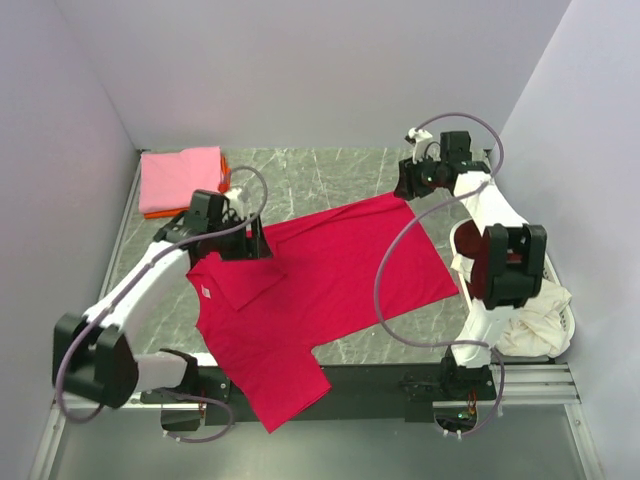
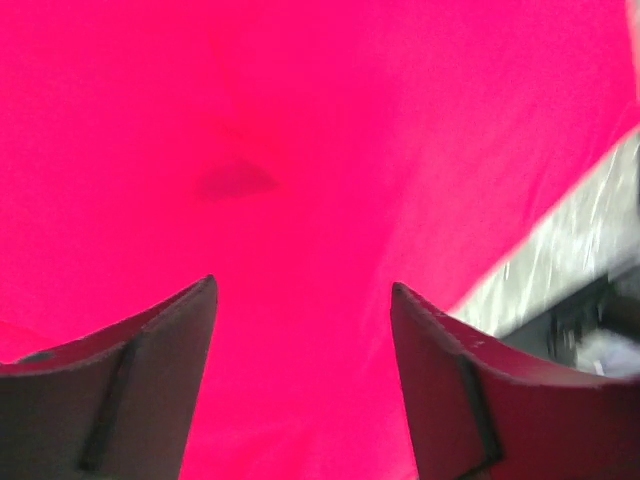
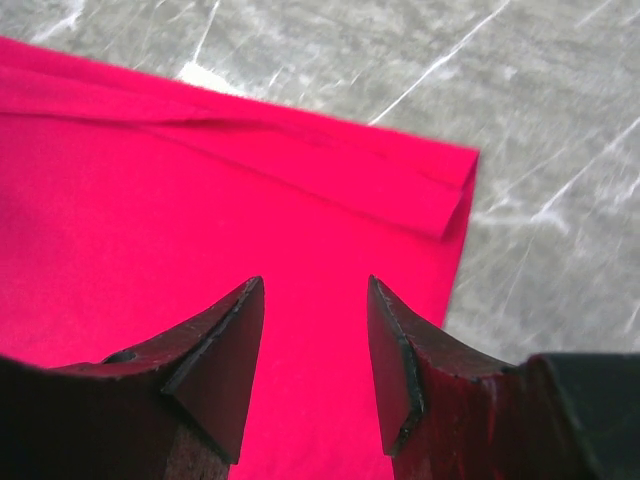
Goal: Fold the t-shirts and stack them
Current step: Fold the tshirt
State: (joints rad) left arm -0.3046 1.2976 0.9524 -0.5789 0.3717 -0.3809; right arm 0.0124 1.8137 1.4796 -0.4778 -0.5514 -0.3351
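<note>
A crimson red t-shirt [image 1: 330, 270] lies spread across the marble table, its small white neck label [image 1: 203, 292] at the left and one sleeve hanging over the near edge. Its left sleeve is folded in over the body. My left gripper [image 1: 262, 243] hovers over that fold, open, with only red fabric [image 2: 300, 150] below its fingers [image 2: 303, 287]. My right gripper [image 1: 405, 185] is over the shirt's far hem corner [image 3: 440, 190], open with nothing between the fingers [image 3: 315, 280]. A folded pink t-shirt [image 1: 180, 178] rests on an orange one [image 1: 158, 213] at the back left.
A white basket [image 1: 568, 325] with cream fabric [image 1: 530, 320] stands at the right edge beside the right arm's base. Grey walls close in the table on the left, back and right. A black rail [image 1: 400, 380] runs along the near edge.
</note>
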